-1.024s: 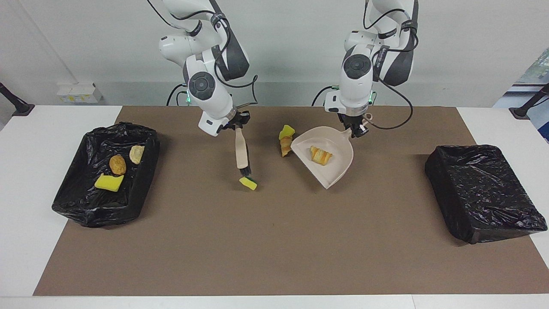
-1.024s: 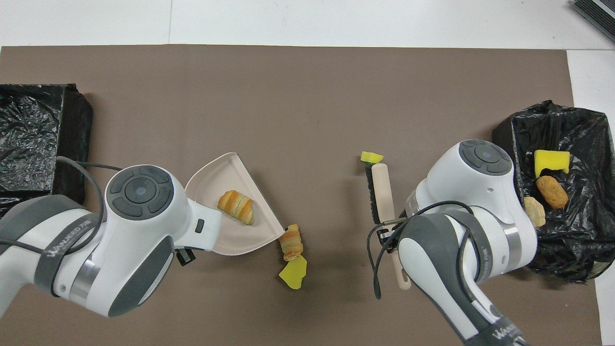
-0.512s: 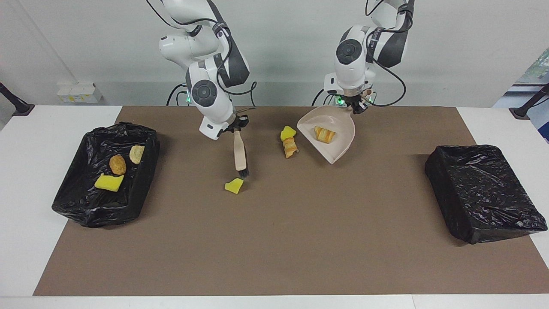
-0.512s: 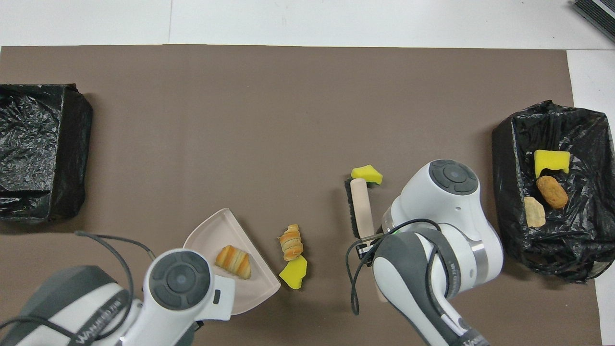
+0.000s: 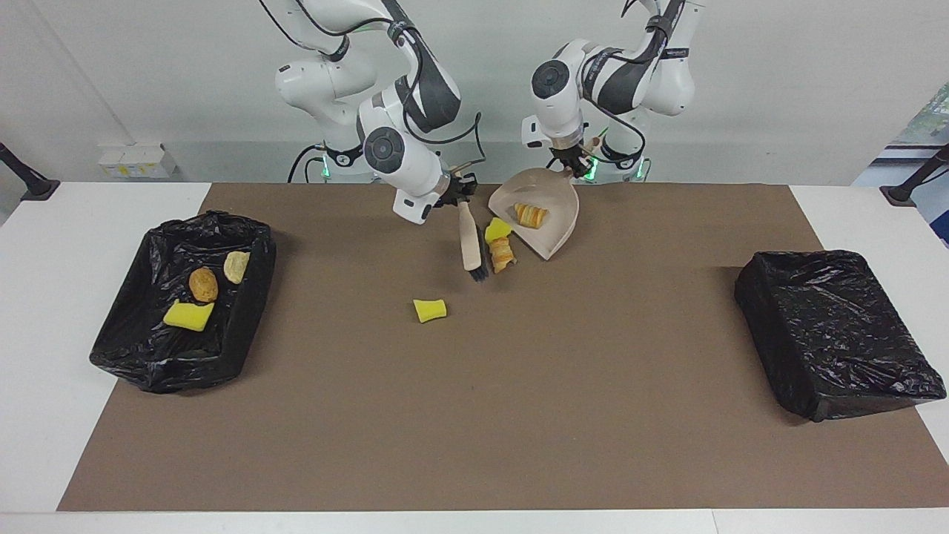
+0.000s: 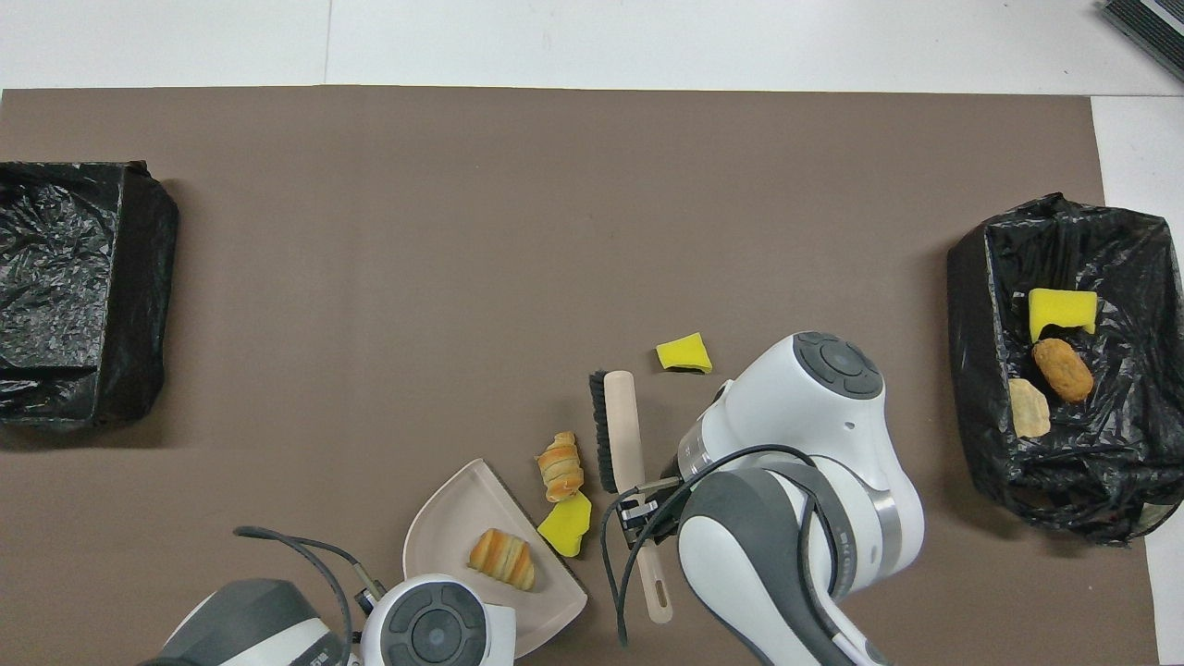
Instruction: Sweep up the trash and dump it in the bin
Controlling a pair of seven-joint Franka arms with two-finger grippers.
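Brown mat (image 5: pixel 519 386): brush (image 5: pixel 469 241) beside pastry (image 5: pixel 502 254) (dustpan (image 5: pixel 552 222) adjacent)

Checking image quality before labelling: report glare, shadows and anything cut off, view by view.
Facing view: even light, soft shadow beside the empty bin, sheen on its black liner, arm tops cropped. Overhead view: glints on the filled bin, the right arm hides the brush handle's middle, the left arm is cut by the bottom edge.
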